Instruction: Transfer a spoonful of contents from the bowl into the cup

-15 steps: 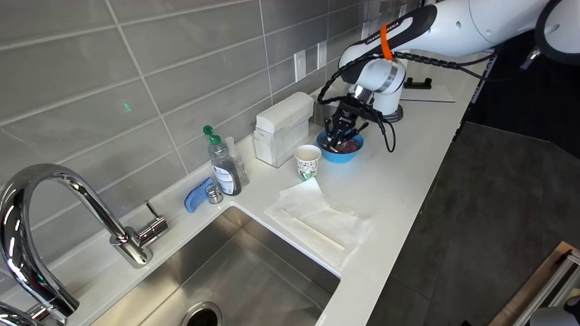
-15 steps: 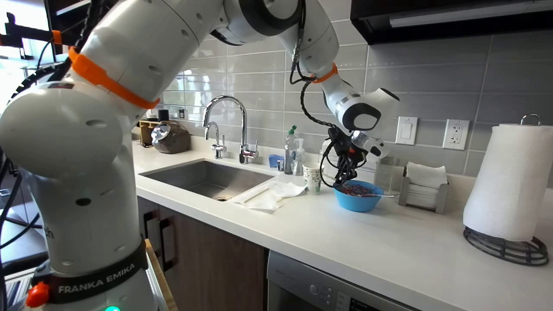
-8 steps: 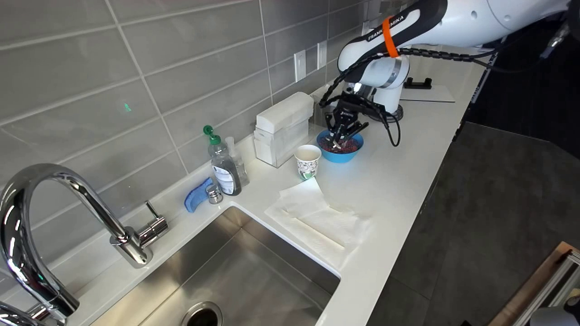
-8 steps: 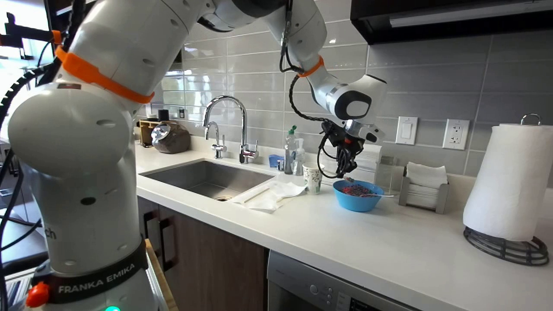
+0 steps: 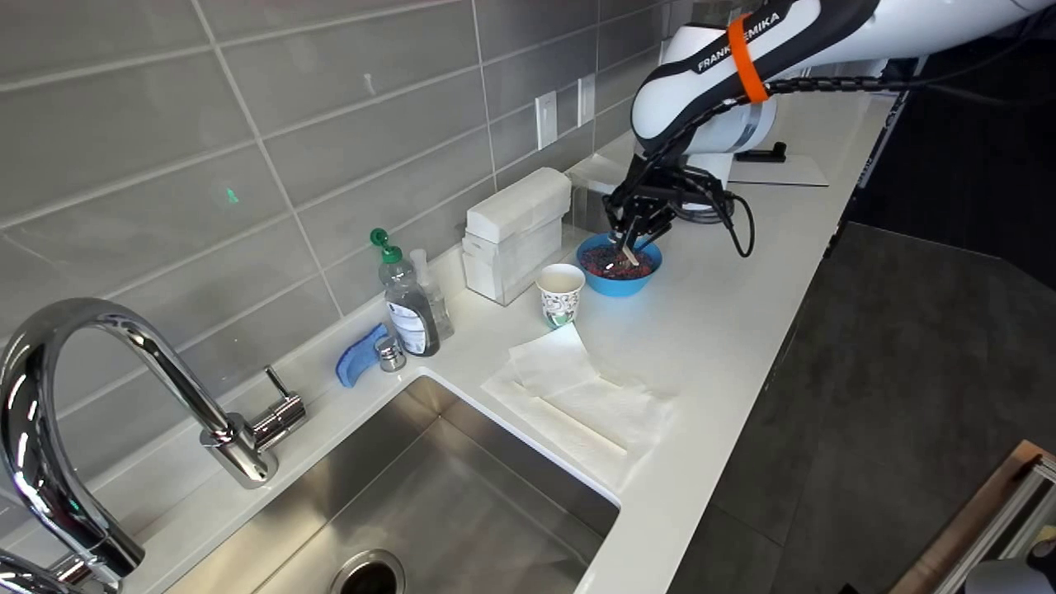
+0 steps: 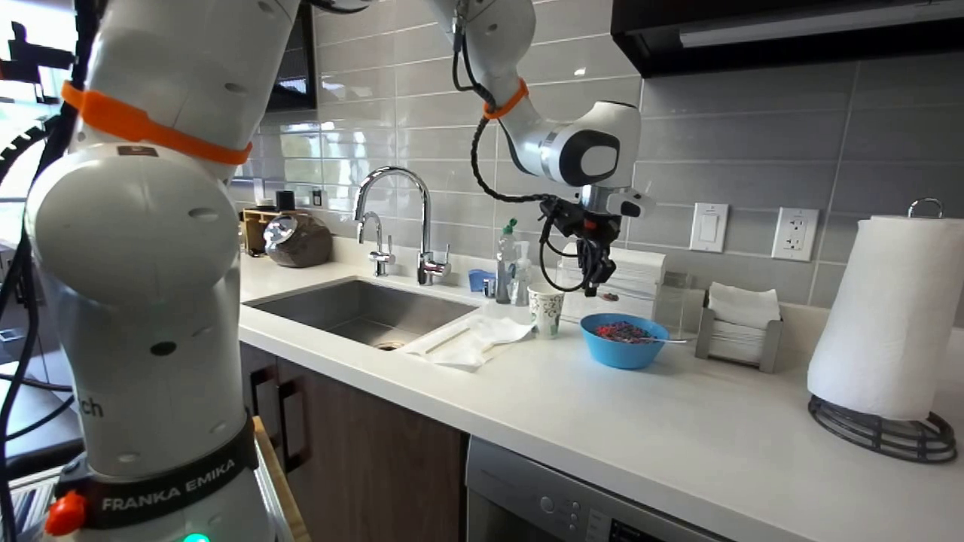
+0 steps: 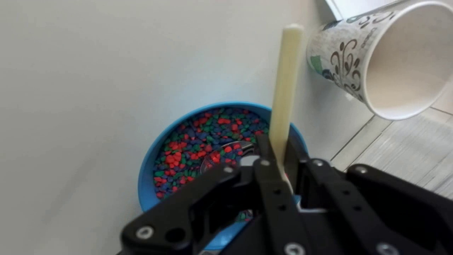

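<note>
The blue bowl point(image 5: 619, 287) stands on the counter and also shows in the wrist view point(image 7: 145, 184). It holds red, green and dark blue bits point(image 7: 177, 156). A metallic spoon head point(image 7: 230, 152) lies among them. The patterned white cup point(image 6: 544, 312) stands upright beside the bowl and shows at the upper right of the wrist view point(image 7: 348, 56). My gripper point(image 7: 281, 148) is shut on the pale handle of a spoon point(image 7: 285, 81), above the bowl. Its head, with reddish bits, shows blurred point(image 6: 608, 297) beside the fingers point(image 6: 591, 290); my gripper hides it in the wrist view.
A clear handle point(image 6: 670, 341) sticks out over the bowl's rim. A white boxy container point(image 5: 516, 239) stands behind the cup, against the wall. Paper towels with a pale stick point(image 5: 582, 425) lie before the sink point(image 5: 445, 487). A soap bottle point(image 5: 408, 318) and paper-towel roll point(image 6: 881, 324) stand farther off.
My gripper has risen out of the bowl with the spoon and turned more upright. The spoon head now hangs clear above the rim. The bowl and the cup have not moved.
</note>
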